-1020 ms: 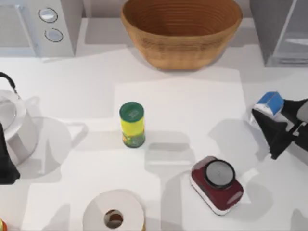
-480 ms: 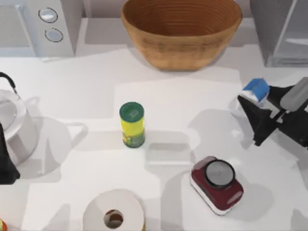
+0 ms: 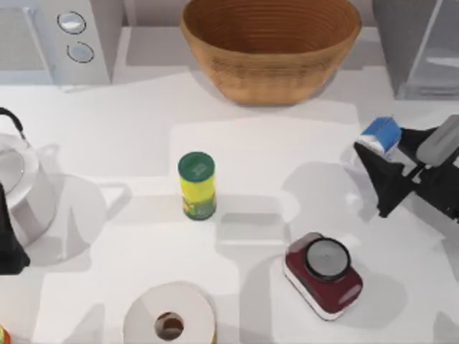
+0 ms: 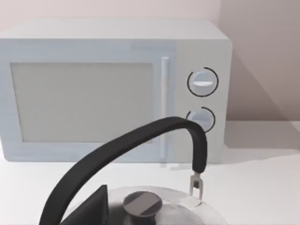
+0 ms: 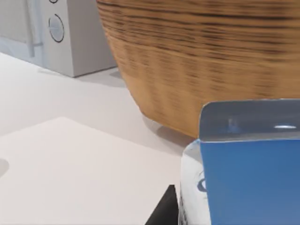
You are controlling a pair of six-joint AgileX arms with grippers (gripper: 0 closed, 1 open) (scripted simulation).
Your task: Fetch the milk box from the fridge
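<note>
Top view: right gripper point(image 3: 379, 159) at the table's right side, jaws clamped on the small blue-topped white milk box point(image 3: 380, 135) | left arm parked at the left edge, jaw state impossible to tell | behind, woven brown basket point(image 3: 270, 44) | large grey glass-fronted fridge point(image 3: 416, 46) far right corner, close behind the carton.

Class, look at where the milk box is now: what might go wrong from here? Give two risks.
1. The right gripper holds the milk box near its end, so it might slip out.
2. The basket stands close beside the box; a swing toward it might bump it.
</note>
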